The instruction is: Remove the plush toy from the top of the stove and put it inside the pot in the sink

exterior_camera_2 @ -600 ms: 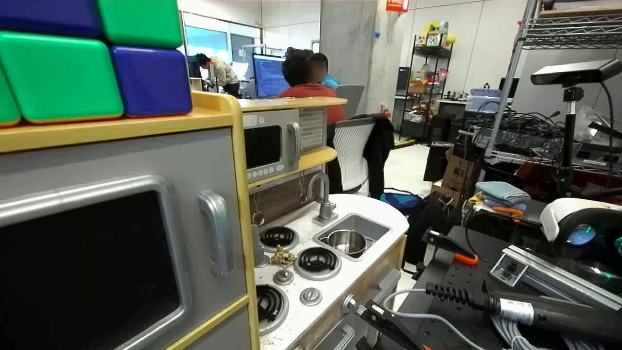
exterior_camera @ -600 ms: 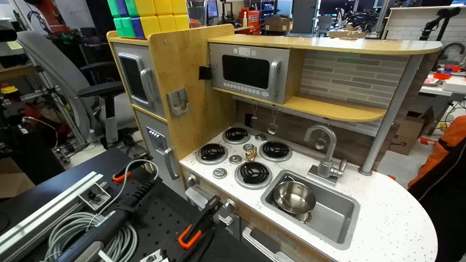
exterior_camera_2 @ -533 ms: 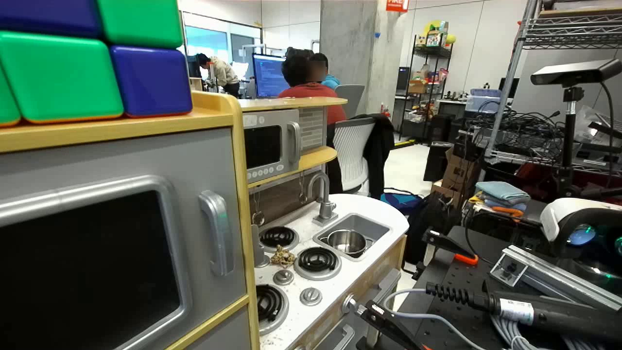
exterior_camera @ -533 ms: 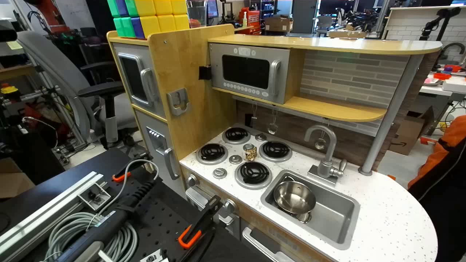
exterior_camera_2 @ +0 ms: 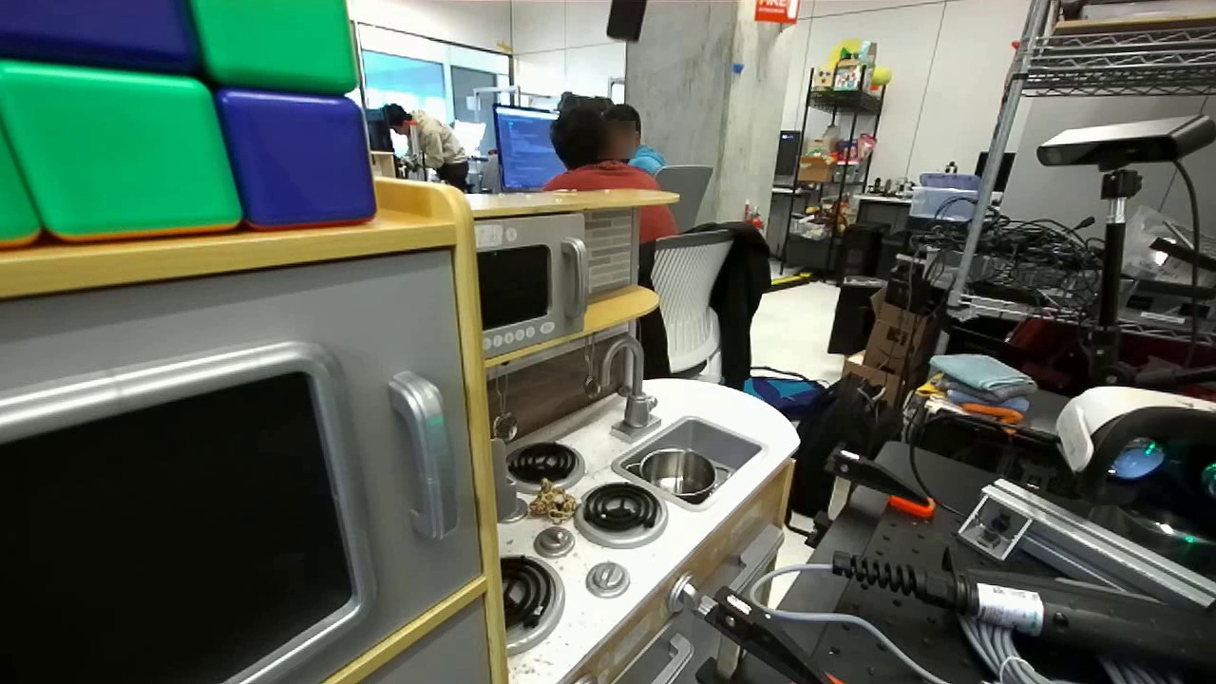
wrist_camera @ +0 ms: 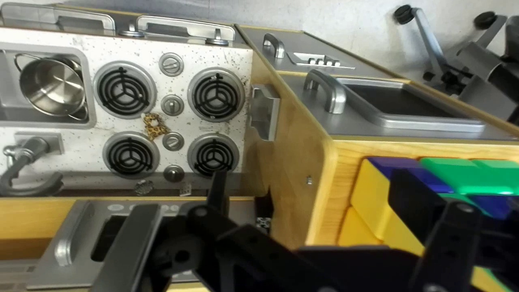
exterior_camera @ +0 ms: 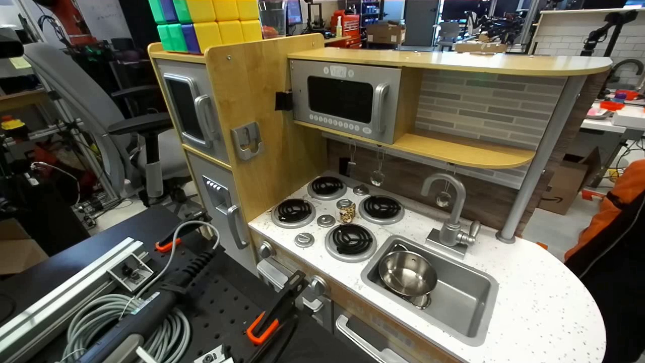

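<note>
Tan plush toy [wrist_camera: 155, 126], on white stove [wrist_camera: 178, 84], well apart from widely parted fingers [wrist_camera: 410, 198], above both in wrist view

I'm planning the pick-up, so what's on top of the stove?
On the stove, besides its burners and knobs, lies the spotted plush toy, between two burners and beside a knob. Whatever is directly beneath the toy is covered and cannot be seen.

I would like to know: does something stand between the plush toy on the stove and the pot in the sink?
Nothing tall is visible there: in the wrist view, only a low burner and the rim of the sink lie between the plush toy and the pot; the faucet stands to one side.
</note>
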Motion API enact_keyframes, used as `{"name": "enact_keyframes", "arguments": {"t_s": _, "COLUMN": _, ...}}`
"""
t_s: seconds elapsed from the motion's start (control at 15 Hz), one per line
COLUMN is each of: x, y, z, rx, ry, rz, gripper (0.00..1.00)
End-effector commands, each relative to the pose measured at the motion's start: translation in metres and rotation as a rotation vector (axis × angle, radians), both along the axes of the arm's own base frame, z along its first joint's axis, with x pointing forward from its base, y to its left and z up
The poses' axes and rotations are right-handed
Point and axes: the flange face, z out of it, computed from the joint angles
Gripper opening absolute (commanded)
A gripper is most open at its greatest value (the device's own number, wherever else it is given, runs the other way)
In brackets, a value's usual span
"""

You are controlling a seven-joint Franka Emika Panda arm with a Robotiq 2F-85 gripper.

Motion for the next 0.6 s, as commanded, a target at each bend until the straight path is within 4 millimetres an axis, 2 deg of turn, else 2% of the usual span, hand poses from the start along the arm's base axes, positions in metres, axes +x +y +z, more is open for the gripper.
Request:
{"name": "enact_keyframes", "arguments": {"t_s": 0.0, "x": 0.037, "y": -0.031, "z": -0.065, "rx": -0.046, "ry": 0.032, "rz": -0.186, "gripper": 1.00}}
{"name": "enact_keyframes", "arguments": {"t_s": 0.2, "x": 0.056, "y": -0.055, "z": -0.126, "rx": -0.126, "ry": 0.063, "rz": -0.303, "gripper": 1.00}}
{"name": "enact_keyframes", "arguments": {"t_s": 0.4, "x": 0.074, "y": -0.065, "z": -0.186, "rx": -0.207, "ry": 0.105, "rz": -0.379, "gripper": 1.00}}
{"name": "enact_keyframes", "arguments": {"t_s": 0.53, "x": 0.088, "y": -0.069, "z": -0.215, "rx": -0.266, "ry": 0.090, "rz": -0.420, "gripper": 1.00}}
